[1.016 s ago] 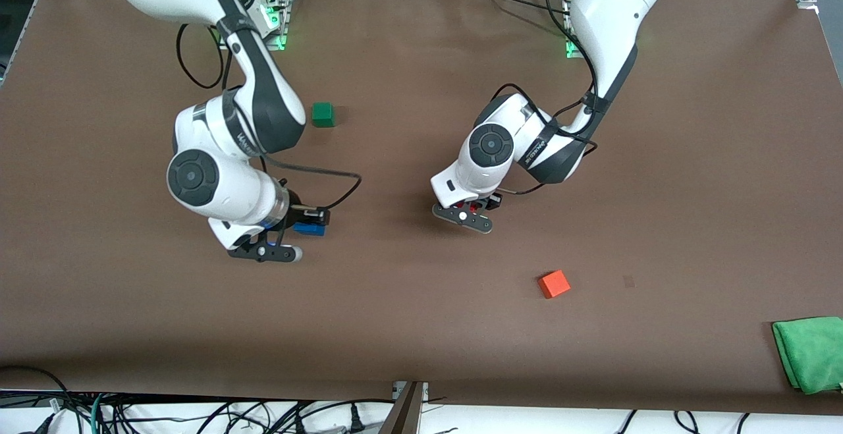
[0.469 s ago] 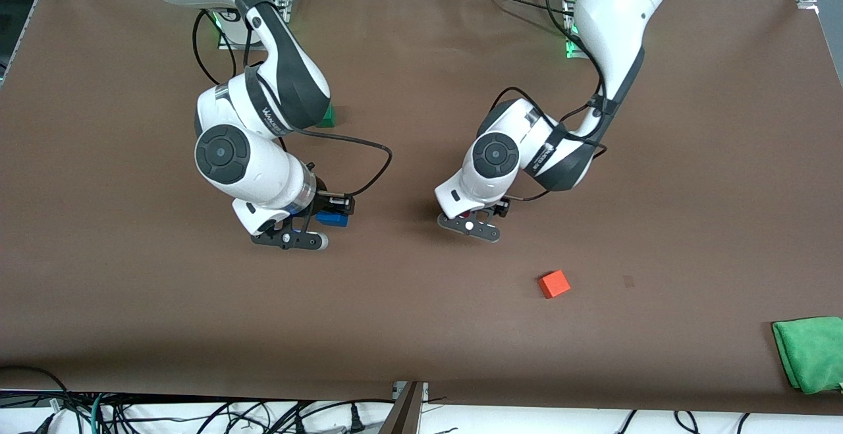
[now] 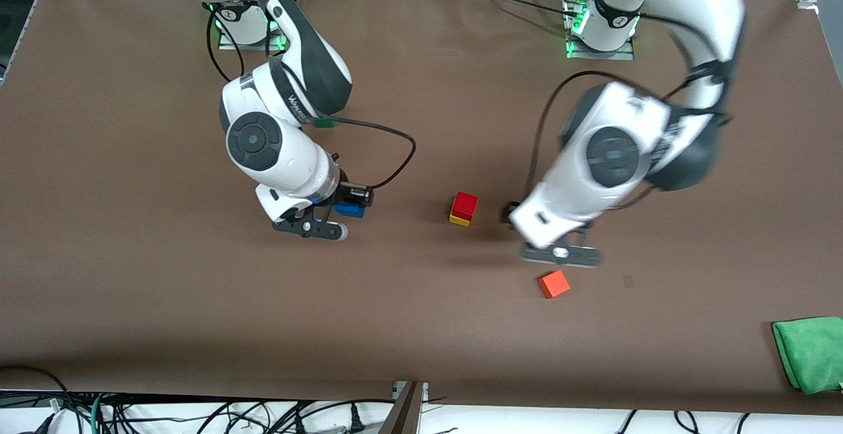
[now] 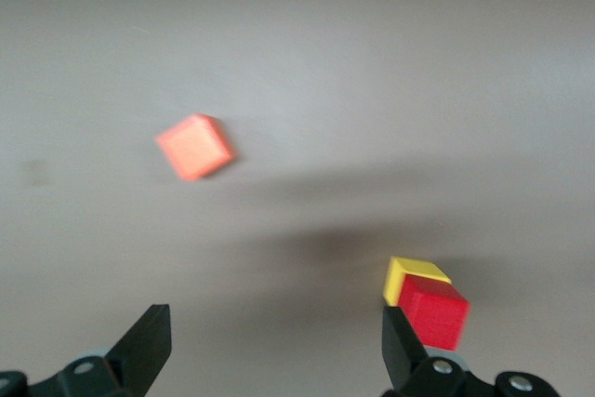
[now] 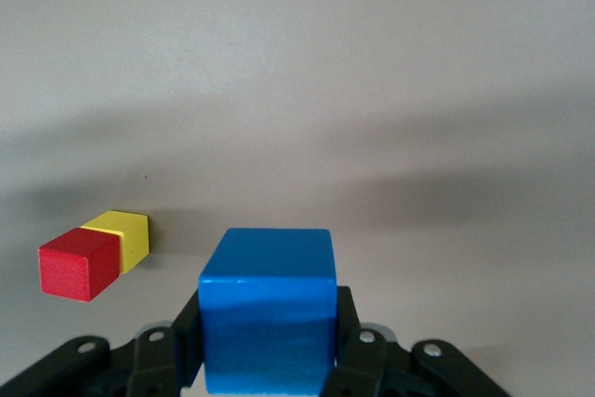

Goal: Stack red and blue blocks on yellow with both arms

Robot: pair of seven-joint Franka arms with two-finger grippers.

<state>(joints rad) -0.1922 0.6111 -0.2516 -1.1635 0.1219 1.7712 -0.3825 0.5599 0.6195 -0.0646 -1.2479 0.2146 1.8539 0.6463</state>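
Between the two grippers, the red cube [image 3: 466,202] sits stacked on the yellow cube [image 3: 459,220]. The right gripper [image 5: 268,360] clamps the blue cube [image 3: 349,209] above the table [image 3: 132,302] (toward the right arm's end), while the left gripper [image 4: 270,346], fingers spread wide and holding nothing, hangs beside the stack, near the orange cube [image 3: 554,284].

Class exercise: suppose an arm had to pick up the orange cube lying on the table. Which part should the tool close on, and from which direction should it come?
Come straight down from above and close on two opposite side faces of the orange cube. It sits flat on the table with its top free and nothing touching it. Its edges lie turned against the table's edges, so the tool should probably be rotated to meet the faces squarely.
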